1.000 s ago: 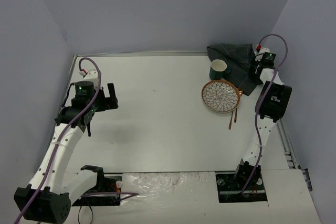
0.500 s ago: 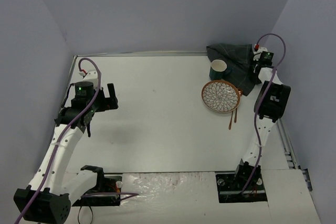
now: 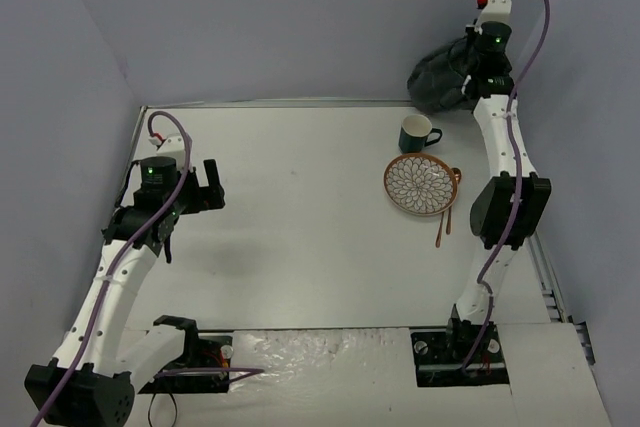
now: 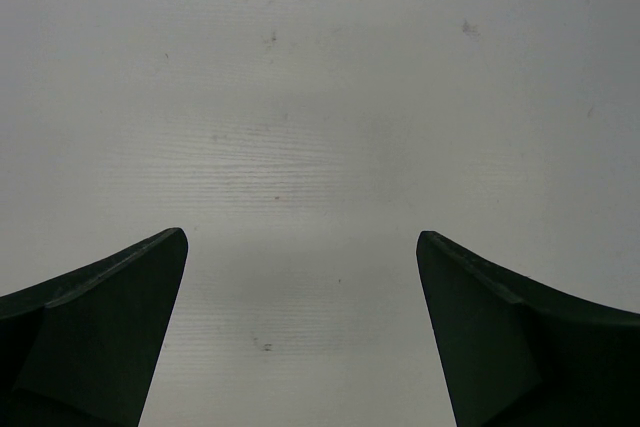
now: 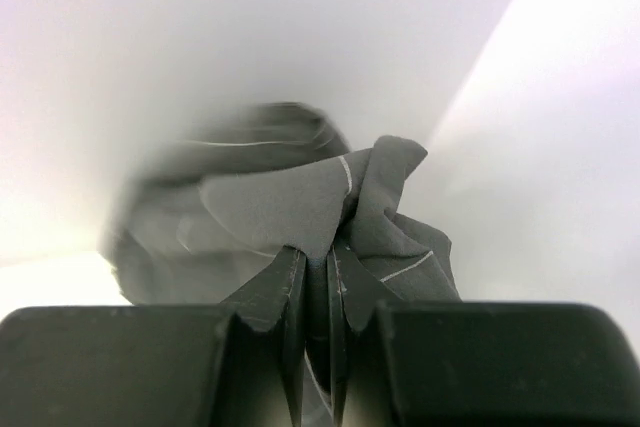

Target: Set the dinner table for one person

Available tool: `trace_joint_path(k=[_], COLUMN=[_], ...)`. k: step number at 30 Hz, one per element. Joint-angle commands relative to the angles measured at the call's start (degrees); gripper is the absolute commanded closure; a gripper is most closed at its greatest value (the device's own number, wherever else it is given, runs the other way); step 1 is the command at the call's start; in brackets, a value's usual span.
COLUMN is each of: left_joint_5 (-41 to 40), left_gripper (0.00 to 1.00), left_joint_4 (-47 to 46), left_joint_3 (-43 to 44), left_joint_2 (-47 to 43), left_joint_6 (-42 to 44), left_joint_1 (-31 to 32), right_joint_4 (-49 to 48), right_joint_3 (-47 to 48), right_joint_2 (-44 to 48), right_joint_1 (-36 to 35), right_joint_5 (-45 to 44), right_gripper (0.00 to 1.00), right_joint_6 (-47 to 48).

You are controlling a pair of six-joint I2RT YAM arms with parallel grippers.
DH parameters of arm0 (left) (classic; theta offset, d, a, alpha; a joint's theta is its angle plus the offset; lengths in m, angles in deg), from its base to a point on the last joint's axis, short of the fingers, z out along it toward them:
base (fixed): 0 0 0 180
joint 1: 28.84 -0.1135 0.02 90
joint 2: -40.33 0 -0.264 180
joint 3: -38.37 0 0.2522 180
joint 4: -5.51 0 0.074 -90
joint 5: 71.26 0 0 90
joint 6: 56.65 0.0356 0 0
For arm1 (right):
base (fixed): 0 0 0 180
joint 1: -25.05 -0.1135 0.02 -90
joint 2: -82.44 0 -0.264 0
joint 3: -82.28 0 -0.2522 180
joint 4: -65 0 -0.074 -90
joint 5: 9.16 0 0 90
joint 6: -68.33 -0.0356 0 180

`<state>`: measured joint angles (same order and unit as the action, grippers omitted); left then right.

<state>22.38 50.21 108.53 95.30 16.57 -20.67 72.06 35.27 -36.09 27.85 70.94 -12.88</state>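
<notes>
Dinner table (image 3: 300, 207) spread flat and white beneath both arms. Right arm stretched tall over its far right corner, right gripper (image 5: 318, 259) pinched shut on the bunched dark checked cloth (image 3: 440, 82), held off the surface. Left gripper (image 4: 300, 239) low at left, jaws wide apart, holding nothing. By the right arm: patterned plate (image 3: 421, 184), green mug (image 3: 416, 133), copper cutlery (image 3: 443, 222).

Plain pale lavender walls (image 3: 300, 27) close in on three sides, evenly lit.

No readable text, label, brand or number shows anywhere.
</notes>
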Motion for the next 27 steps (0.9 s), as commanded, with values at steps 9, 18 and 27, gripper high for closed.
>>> trace_joint_path(k=[9, 18, 27], left_joint_5=[0.12, -1.05, -2.8], left_gripper=[0.03, 0.03, 0.03], left_joint_4=[-2.75, 2.61, 11.11], left_joint_3=[1.57, 8.24, 8.02], left_joint_2=[-2.38, -6.95, -12.96], left_joint_6=[-1.37, -3.23, -3.25], left_joint_1=[-0.52, -0.43, -0.43], right_joint_4=[-8.92, -7.82, -15.3], right_joint_3=[6.64, 10.47, -41.2], right_joint_2=[15.46, 17.09, 34.26], right_joint_1=[-17.86, -31.17, -37.97], right_joint_5=[13.92, 27.6, 25.67], right_gripper=[1.0, 1.0, 0.92], right_joint_6=[2.73, -5.89, -16.57])
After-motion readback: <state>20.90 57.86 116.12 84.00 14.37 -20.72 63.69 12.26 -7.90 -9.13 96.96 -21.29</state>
